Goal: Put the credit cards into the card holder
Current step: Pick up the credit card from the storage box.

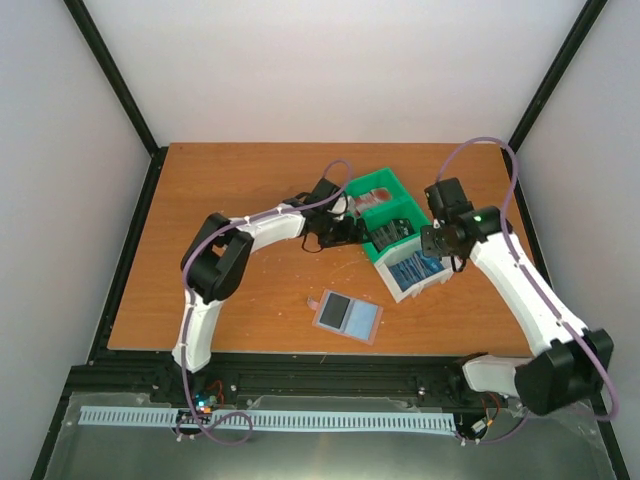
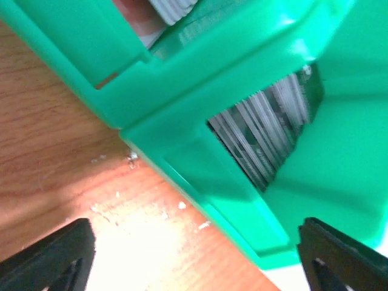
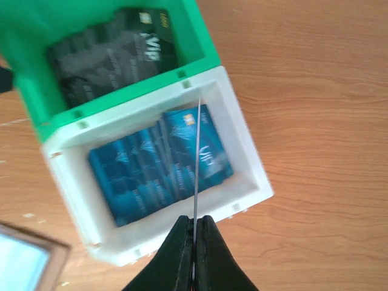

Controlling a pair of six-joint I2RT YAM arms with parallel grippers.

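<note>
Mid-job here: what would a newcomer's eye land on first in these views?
The bright green-and-white tray stands out right of centre in the top view. In the right wrist view, the right gripper pinches a thin card edge-on above the blue cards in the white compartment. The card holder lies open in front of the tray, toward the near edge.

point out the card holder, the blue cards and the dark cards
card holder [image 1: 348, 315], top view, middle of open inside
blue cards [image 3: 145, 173], right wrist view, top of stack
dark cards [image 3: 115, 57], right wrist view, top card's face
</note>
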